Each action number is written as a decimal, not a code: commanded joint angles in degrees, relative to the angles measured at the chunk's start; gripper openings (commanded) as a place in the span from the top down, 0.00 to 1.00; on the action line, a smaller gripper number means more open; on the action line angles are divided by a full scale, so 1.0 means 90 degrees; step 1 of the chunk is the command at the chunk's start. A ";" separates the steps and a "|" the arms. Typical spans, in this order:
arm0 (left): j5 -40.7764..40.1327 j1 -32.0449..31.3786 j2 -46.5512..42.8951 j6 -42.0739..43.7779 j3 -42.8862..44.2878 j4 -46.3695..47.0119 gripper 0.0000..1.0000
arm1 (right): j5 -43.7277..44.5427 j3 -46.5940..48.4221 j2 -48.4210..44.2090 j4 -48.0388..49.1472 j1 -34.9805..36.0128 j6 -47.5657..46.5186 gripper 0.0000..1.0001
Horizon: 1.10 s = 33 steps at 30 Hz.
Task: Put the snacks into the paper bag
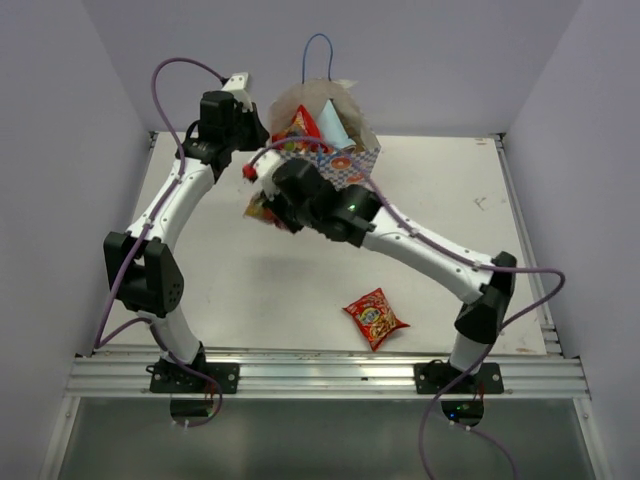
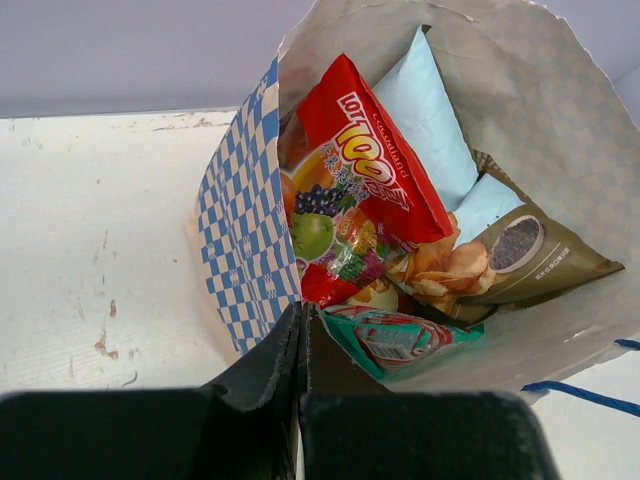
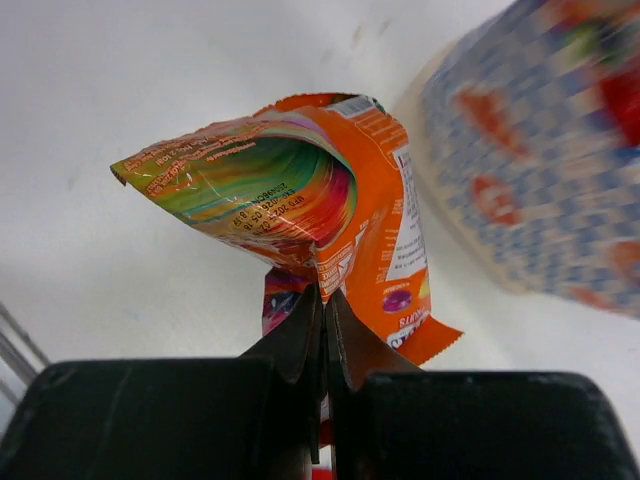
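paper bag point(image 1: 352, 158) upper centre of top view, at far edge of table point(image 1: 250, 290) | several packets point(image 2: 360, 170) inside bag | left gripper point(image 2: 302, 318) pinching bag's left rim | right gripper point(image 3: 322, 300) just lower left of bag, pinching held packet point(image 3: 300, 200) | loose packet point(image 1: 375, 318) on table, lower centre
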 commanded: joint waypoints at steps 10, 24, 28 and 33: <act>0.0050 0.0081 0.0041 0.0000 0.0396 0.0199 1.00 | 0.0604 0.2394 0.0376 0.1984 -0.2016 -0.1024 1.00; -0.0038 0.0081 0.0139 0.0059 0.0621 0.0052 1.00 | -0.0013 0.2270 0.1660 0.2268 -0.2886 -0.0310 0.61; -0.0115 0.0081 0.0207 0.0098 0.0670 0.0023 1.00 | 0.0192 0.2201 0.0822 0.1966 -0.2799 -0.0447 0.24; -0.0135 0.0091 0.0285 0.0088 0.0670 0.0032 1.00 | 0.0329 0.0701 -0.0976 0.1478 -0.2438 -0.0740 0.19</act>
